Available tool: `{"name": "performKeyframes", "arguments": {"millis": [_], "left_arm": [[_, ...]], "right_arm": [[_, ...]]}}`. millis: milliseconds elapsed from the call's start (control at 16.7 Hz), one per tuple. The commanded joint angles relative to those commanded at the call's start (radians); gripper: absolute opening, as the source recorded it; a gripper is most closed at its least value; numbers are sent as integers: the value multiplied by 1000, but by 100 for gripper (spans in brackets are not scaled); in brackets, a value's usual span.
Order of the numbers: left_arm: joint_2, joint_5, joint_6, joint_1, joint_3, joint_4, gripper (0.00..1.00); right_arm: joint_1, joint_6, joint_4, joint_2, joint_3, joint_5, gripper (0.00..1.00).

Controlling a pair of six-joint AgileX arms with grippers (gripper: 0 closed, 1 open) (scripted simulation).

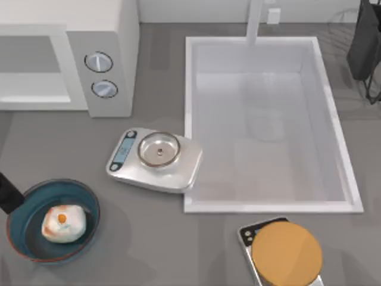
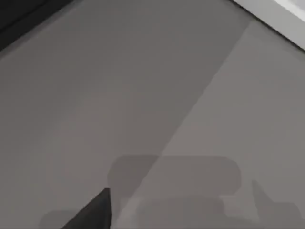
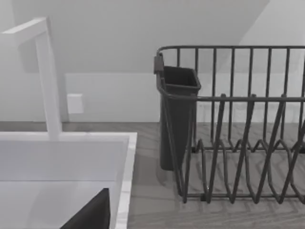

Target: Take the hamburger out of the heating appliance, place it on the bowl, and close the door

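The small pale cream hamburger (image 1: 63, 223) with an orange spot was seen lying inside the round deep-blue bowl (image 1: 27, 204), at about eight o'clock of the table in the top view. The big white boxy microwave (image 1: 110, 36) with two round silver dials stood at eleven o'clock; its cavity looked open and bare, although the door could not be found, perhaps because it was swung out of view. So the taking out and the placing were judged done, and the closing of the door was left. A dark part of the left arm (image 1: 8, 194) was seen at nine o'clock, touching the bowl's rim. Whether the grippers were open or closed could not be told.
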Motion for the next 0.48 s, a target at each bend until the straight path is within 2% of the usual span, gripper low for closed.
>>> {"name": "performKeyframes", "arguments": {"millis": [240,480], "left_arm": [[-345,194,377,78,-116,139,100],[-545,327,589,115,-170,203,100]], "right_arm": [[0,0,0,0,0,0,100],[0,0,0,0,0,0,100]]}}
